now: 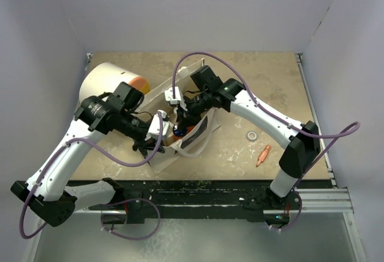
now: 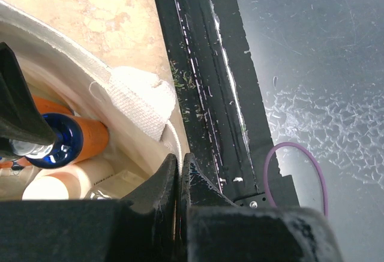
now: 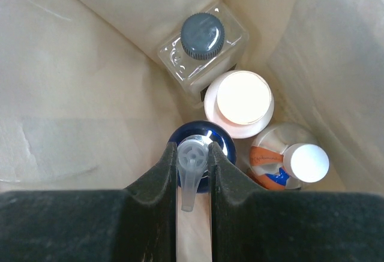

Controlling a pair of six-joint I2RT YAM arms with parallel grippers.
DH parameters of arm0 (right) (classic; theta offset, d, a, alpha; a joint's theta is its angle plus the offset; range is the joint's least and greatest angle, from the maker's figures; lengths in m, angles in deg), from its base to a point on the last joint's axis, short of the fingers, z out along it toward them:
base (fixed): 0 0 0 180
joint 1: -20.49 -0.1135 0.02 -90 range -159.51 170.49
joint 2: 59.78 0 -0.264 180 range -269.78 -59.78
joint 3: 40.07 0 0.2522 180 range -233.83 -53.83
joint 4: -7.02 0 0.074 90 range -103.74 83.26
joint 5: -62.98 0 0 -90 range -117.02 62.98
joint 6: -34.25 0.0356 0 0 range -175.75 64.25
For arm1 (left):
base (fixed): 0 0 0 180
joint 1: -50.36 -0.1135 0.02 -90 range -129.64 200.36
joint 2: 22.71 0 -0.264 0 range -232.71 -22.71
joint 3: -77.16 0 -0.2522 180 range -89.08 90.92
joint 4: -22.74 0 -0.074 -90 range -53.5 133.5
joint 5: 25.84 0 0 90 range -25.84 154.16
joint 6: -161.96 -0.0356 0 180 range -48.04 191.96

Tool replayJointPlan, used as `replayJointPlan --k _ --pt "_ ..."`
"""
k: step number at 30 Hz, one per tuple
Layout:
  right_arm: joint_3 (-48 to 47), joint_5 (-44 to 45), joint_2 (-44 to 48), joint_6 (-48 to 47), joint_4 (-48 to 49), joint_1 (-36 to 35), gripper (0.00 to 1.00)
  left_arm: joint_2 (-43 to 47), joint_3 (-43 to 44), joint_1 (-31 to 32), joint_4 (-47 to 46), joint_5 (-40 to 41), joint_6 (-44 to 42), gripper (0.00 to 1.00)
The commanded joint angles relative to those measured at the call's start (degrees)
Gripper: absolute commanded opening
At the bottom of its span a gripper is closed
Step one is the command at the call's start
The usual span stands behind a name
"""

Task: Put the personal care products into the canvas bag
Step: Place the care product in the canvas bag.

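Cream cloth forms the canvas bag, which stands open on the surface in the top view. The left pincer is at its near rim, the right pincer reaches down into its mouth, and a white drum lies behind the left one. I judge that if the left arm pulls sideways the soft bag may tip. In the left wrist view the left pincer is pressed together on the rim, and a woven handle hangs just beyond its tips. If this grip slips, the wall could fold in over the other arm. Deeper inside shows the pump bottle, orange with a shiny blue top. In the right wrist view the right pincer is clamped on the clear pump head of this bottle, which hangs upright straight below it, low in the bag. Just beyond its tips stand a clear bottle with a dark cap and a pale-capped bottle. An orange-and-white bottle stands to their right, and all three are close together. The pump head looks thin and smooth. If it is let go too high, the bottle may fall against these neighbours and knock them over.
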Motion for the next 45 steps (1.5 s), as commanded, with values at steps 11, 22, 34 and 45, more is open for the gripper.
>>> replayJointPlan --k 11,22,34,45 --pt "4.9 2.0 -1.3 -2.3 1.1 -0.1 0.00 4.9 -3.0 -2.3 1.8 -9.8 -6.3 0.00" --pt "8.8 5.3 0.2 -2.0 5.4 -0.2 0.14 6.0 -9.0 -2.3 -4.5 -4.5 -3.7 0.12" --pt "5.7 4.8 -1.0 -2.8 2.6 -0.2 0.30 5.6 -8.3 -2.4 -5.0 -3.9 -3.0 0.20" --pt "-0.3 3.3 1.7 -0.7 0.6 -0.2 0.54 5.7 -8.0 -2.8 -5.0 -3.2 -3.2 0.30"
